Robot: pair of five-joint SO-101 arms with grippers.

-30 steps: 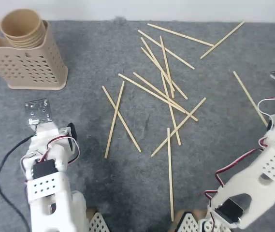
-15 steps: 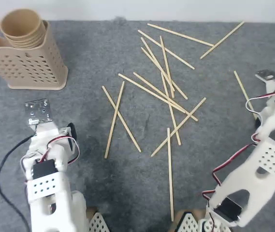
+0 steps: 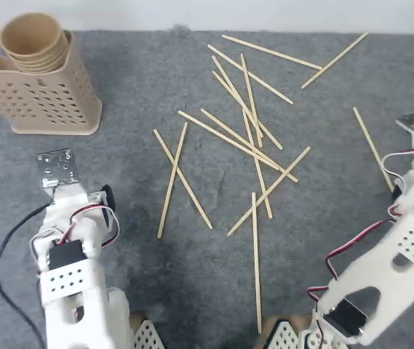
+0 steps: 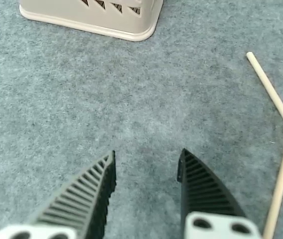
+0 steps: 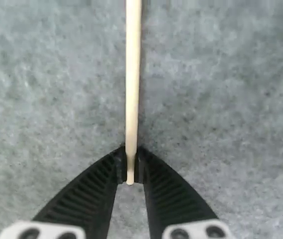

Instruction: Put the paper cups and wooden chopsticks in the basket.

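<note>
Right wrist view, chopstick tip clamped in end effector (right)

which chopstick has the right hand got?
The lone chopstick at the far right in the high view, lying apart from the central pile. The right hand is shut on its near end.

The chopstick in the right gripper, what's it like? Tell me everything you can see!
The chopstick is a thin, straight stick of pale, plain wood. The right gripper is shut on one end, its black ribbed fingers pressing either side. The rest stretches straight away from the gripper over the grey carpet. From above it sits apart from the other chopsticks piled mid-table.
</note>
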